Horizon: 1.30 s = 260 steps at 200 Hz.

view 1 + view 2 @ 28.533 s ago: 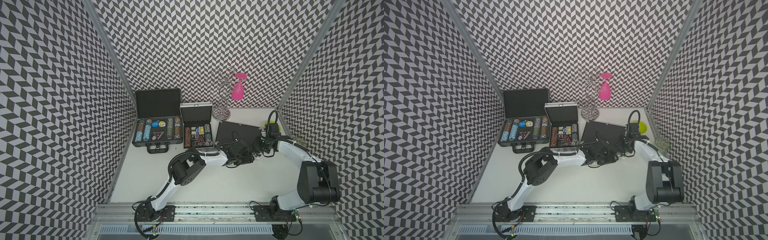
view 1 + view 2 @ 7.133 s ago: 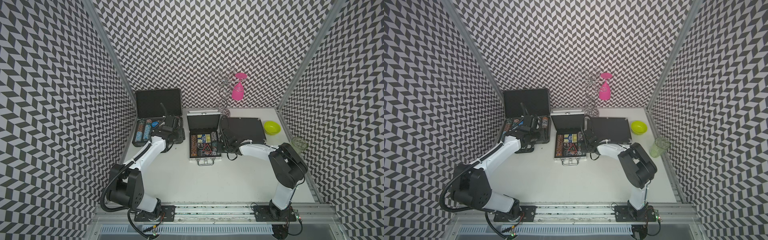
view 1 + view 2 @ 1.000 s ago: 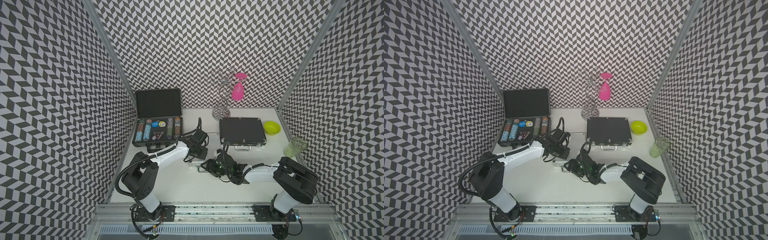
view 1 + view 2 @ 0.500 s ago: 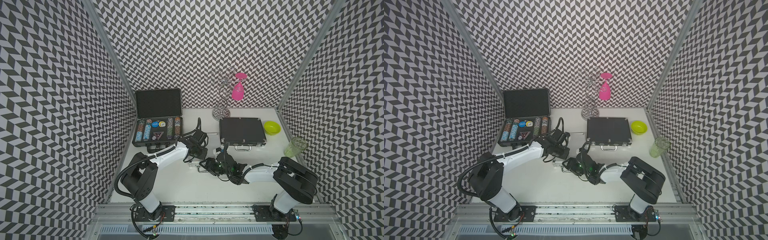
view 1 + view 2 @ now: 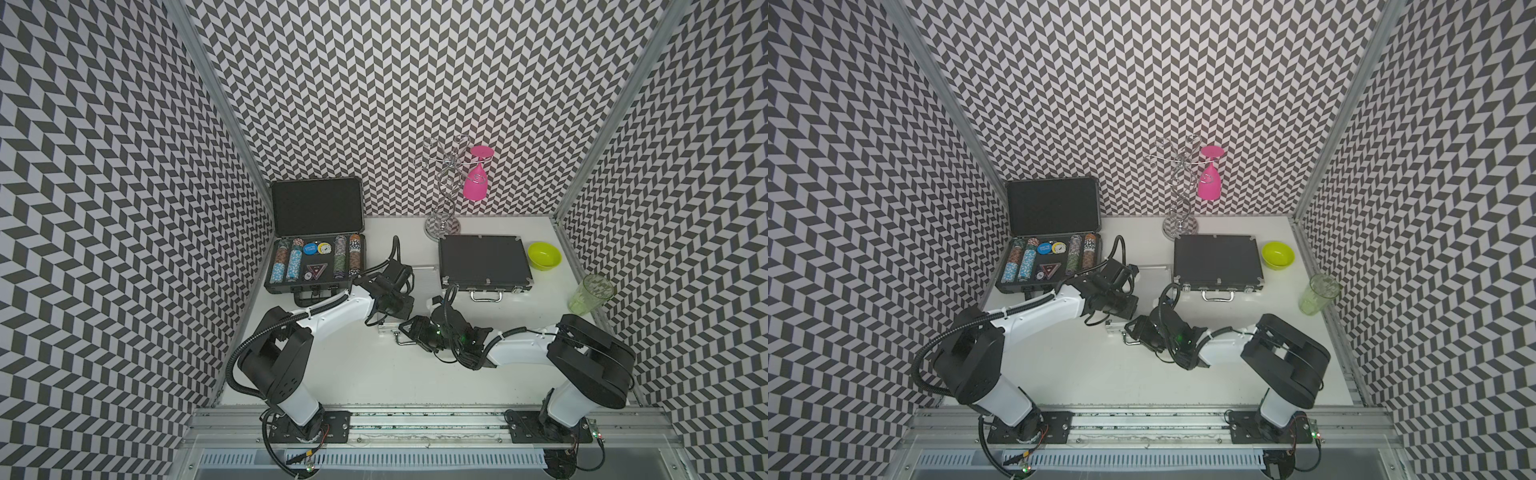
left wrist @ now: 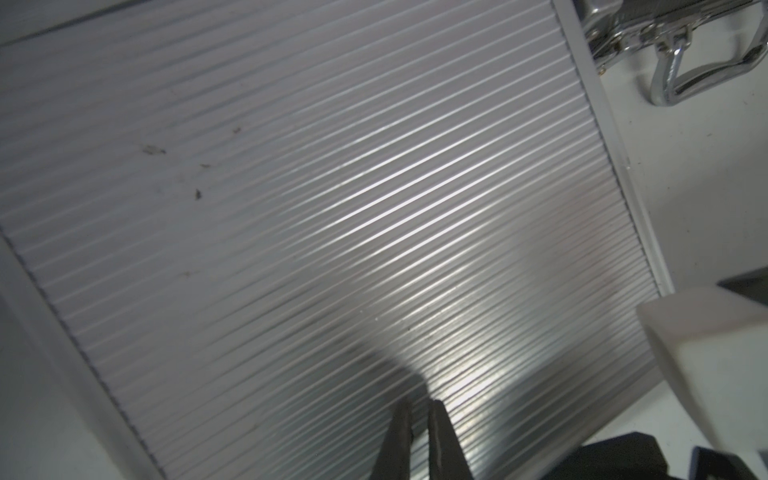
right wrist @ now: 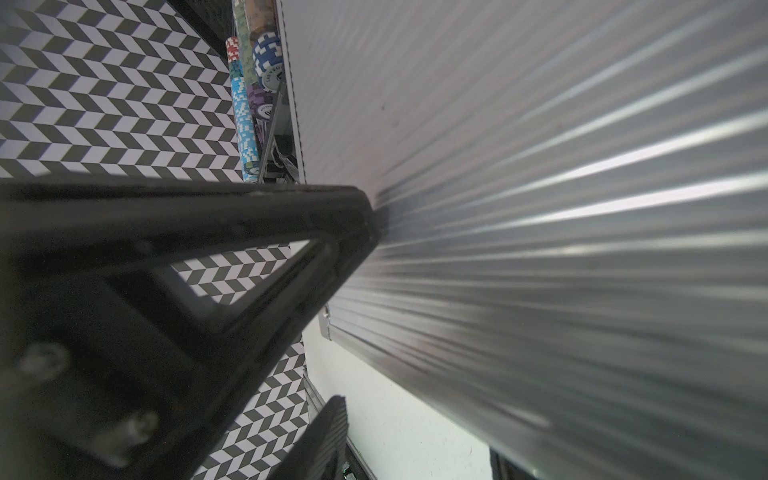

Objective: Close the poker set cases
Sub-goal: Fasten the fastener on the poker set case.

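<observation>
Touching the ribbed lid of the silver case (image 6: 332, 208) with left gripper (image 6: 417, 405), tips pinched together. Right gripper (image 7: 353, 303) spread apart, one fingertip (image 7: 365, 208) on the same lid near its edge. Silver case lid-down mid-table, between open black case (image 5: 316, 266) and closed black case (image 5: 484, 259). Green bowl (image 5: 544, 255) and green cup (image 5: 590, 293) well apart; glass rack (image 5: 444, 195) with pink glass (image 5: 476, 183) at back. Print on chips (image 7: 245, 112) too small to read.

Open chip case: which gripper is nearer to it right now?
Left. The left gripper has its tips on the silver case lid, beside the open chip case. The right gripper is at the silver case's front edge, farther off.
</observation>
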Tool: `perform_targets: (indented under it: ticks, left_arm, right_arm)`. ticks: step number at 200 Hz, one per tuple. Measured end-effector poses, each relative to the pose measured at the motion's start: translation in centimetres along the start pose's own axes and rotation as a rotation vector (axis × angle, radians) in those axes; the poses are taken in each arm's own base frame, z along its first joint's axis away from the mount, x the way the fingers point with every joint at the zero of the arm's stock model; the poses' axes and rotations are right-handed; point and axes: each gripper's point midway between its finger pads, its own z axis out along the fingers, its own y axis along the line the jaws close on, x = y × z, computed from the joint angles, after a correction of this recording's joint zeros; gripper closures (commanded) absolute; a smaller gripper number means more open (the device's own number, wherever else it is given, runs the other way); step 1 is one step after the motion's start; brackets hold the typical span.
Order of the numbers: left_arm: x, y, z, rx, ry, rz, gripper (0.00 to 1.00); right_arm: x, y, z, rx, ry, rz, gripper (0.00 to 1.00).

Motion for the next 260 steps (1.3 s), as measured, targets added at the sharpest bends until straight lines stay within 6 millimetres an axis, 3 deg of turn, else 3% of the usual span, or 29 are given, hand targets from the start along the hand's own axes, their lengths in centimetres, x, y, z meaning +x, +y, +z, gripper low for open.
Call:
perform_targets:
  ticks: [48, 79, 158, 205, 260]
  left_arm:
    - [0.1, 0.0, 0.0, 0.009, -0.012, -0.001, 0.86]
    - [0.0, 0.1, 0.0, 0.013, -0.021, -0.003, 0.86]
    - [-0.1, 0.3, 0.0, 0.018, -0.025, -0.013, 0.85]
    - [-0.1, 0.4, 0.0, 0.025, -0.024, -0.016, 0.85]
    - [-0.2, 0.4, 0.0, 0.032, -0.023, -0.023, 0.85]
  right_arm:
    - [-0.2, 0.2, -0.1, -0.004, -0.014, 0.000, 0.45]
    - [-1.1, 1.8, -0.7, -0.055, -0.058, -0.003, 0.45]
    - [-1.3, 1.6, -0.9, -0.056, -0.071, -0.005, 0.46]
    - [-1.7, 1.5, -2.6, -0.034, -0.083, -0.058, 0.54]
    - [-0.4, 0.3, -2.9, 0.003, -0.040, -0.080, 0.37]
